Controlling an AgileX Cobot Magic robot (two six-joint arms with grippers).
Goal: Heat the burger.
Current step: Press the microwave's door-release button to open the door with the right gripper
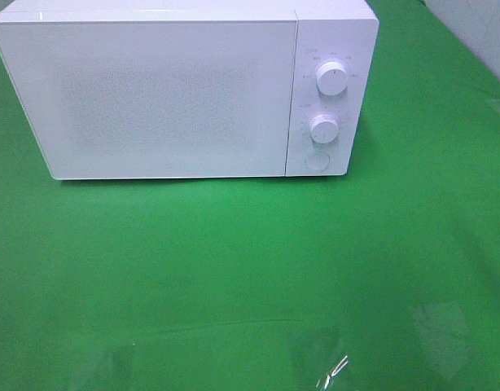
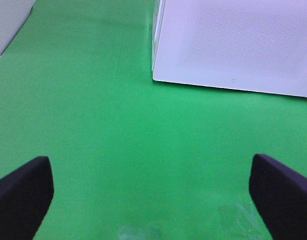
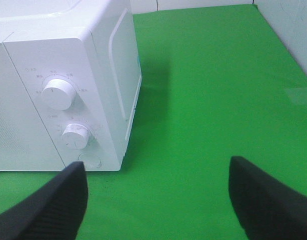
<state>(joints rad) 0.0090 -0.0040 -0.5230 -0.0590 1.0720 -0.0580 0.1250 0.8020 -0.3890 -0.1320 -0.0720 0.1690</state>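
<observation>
Green cloth (image 1: 234, 269) is covering the whole work surface, and at the near edge a shiny clear patch (image 1: 333, 371) is catching the light, can't tell what it is. High above that cloth the left gripper (image 2: 152, 192) is hovering with its jaws spread wide and nothing between them. The right gripper (image 3: 161, 200) is doing the same on its own side, released and holding nothing.

Further back, the white microwave (image 1: 185, 90) is sitting with its door (image 1: 148, 102) shut flat. The right gripper is pointing toward the control end, where the upper knob (image 3: 58, 92), lower knob (image 3: 76, 135) and round button (image 3: 89, 161) are lining up one under the other.

Now the annoying part: the burger isn't showing in any view. The door is opaque from here, so I can't tell whether it's sitting inside or somewhere off camera.

Progress-wise I'm guessing either nothing's loaded and basically everything is left (open, load, close, set the knobs), or it's in there and only the dials are left. The pictures aren't settling which.
</observation>
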